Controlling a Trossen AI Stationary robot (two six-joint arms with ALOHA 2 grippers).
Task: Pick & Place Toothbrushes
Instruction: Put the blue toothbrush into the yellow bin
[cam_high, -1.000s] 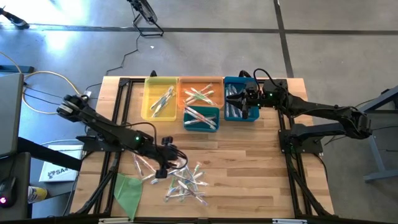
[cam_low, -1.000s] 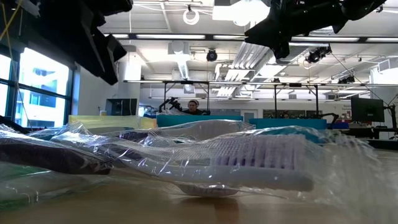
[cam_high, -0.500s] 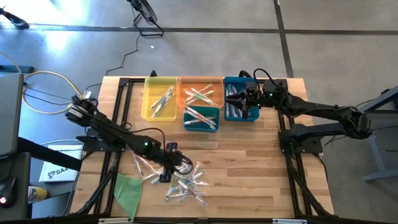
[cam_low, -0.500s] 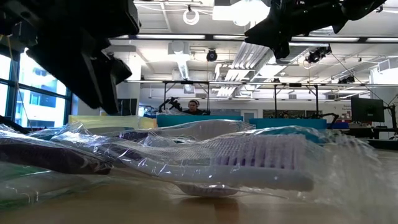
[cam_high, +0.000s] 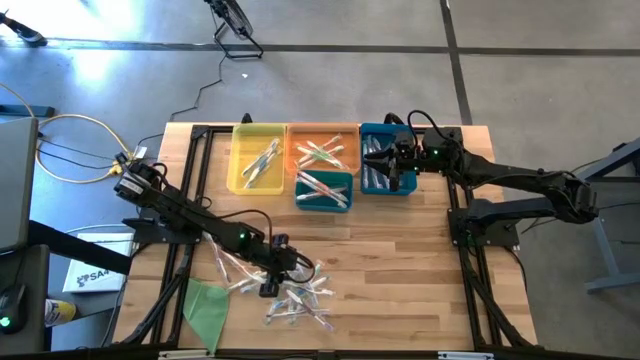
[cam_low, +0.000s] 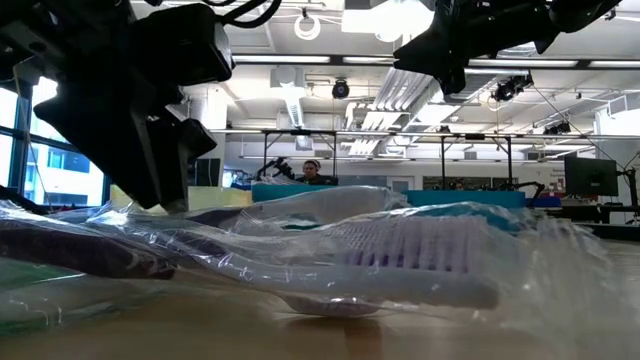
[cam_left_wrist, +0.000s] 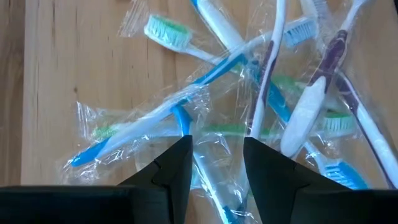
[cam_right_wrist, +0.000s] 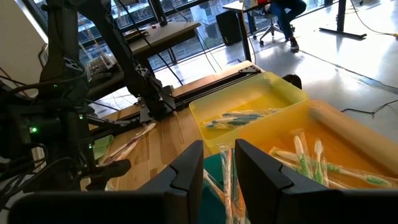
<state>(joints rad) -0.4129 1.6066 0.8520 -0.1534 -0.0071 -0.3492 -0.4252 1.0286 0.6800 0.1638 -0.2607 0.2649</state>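
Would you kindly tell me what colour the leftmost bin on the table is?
Yellow; the leftmost bin shows best in the high view.

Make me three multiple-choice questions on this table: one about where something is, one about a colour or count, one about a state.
1. Where is the left gripper?
A. Over the yellow bin
B. Over the loose pile of clear-wrapped toothbrushes
C. Off the table

2. What colour is the bin below the right gripper?
A. Blue
B. Red
C. White

3. How are the left gripper's fingers?
A. Apart, holding nothing
B. Shut on a cloth
C. Out of view

Answers: 1 B, the high view shows it above the pile. 2 A, that bin is blue. 3 A, the left wrist view shows a gap with only toothbrushes beyond.
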